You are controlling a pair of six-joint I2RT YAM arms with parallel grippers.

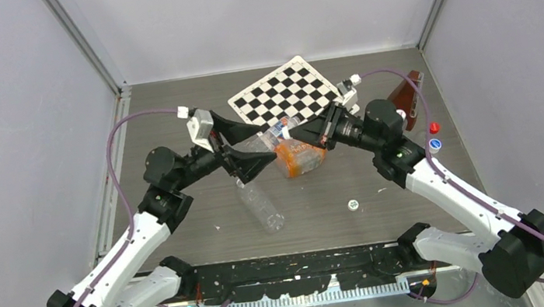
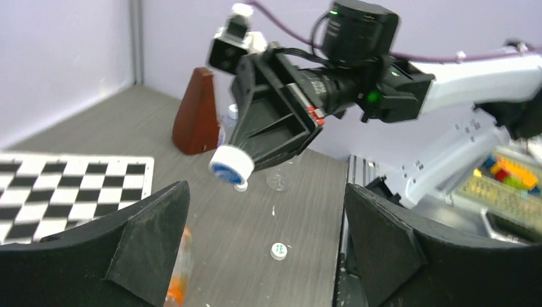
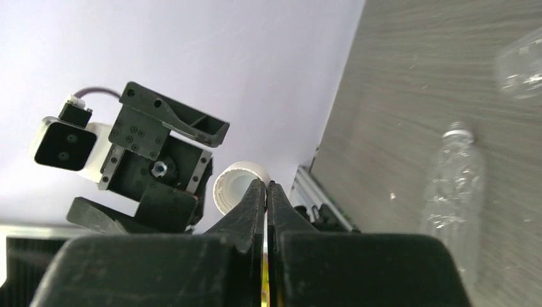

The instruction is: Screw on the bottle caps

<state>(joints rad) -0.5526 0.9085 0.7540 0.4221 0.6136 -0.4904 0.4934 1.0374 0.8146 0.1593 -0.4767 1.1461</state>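
so the right end effector is pinched shut on a white cap up in the air, left end effector gapes wide facing it, second cap sits loose on the surface

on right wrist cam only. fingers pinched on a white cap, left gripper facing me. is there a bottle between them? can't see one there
Observer: No. From the top camera, an orange-labelled bottle lies on the table, well below the two grippers and the held cap.
Operator: left fingers closed on it?
Observer: No. The left gripper stands wide open. Its own wrist view shows the fingers spread far apart, with the orange label at the bottom edge beside one of them.
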